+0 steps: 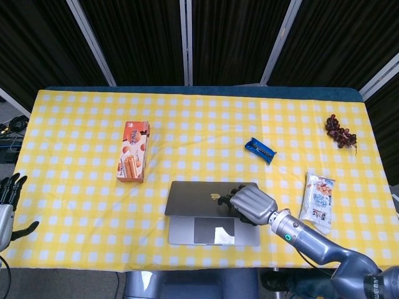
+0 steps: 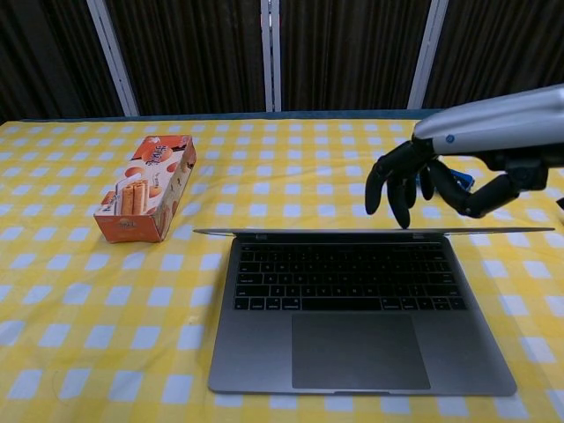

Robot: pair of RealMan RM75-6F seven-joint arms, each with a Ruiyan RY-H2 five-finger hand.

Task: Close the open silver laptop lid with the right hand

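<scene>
A yellow and white checked desk [image 1: 75,118] is filling both views, seen from above and from chest height. The silver laptop [image 1: 212,213] is sitting near the front edge, about midway along it. Its lid [image 1: 206,198] is tilting far forward over the keyboard [image 2: 342,276], and from chest height it is showing almost edge-on as a thin line hanging above the keys. A clear gap is separating lid and base, and the trackpad [image 2: 359,350] is showing in full.

The right hand [image 2: 421,181] is reaching in from the right edge, palm down, with its fingers [image 2: 398,189] curling downward and slightly apart. The fingertips are pressing on the upper right part of the lid's back. It is gripping nothing, only pushing. The left hand [image 1: 7,198] is hanging off the left edge near the front corner, fingers loosely spread and holding nothing.

Judging by the angle, the closing is looking well past halfway. What is left is the last stretch of pushing down until the lid meets the base.

Elsewhere, an orange biscuit box [image 1: 133,159] is lying toward the left, behind the laptop. A blue wrapper [image 1: 260,150] is lying behind the laptop to the right, a white snack packet [image 1: 317,202] is lying near the right edge, and a bunch of dark grapes [image 1: 340,132] is sitting toward the back right corner.
</scene>
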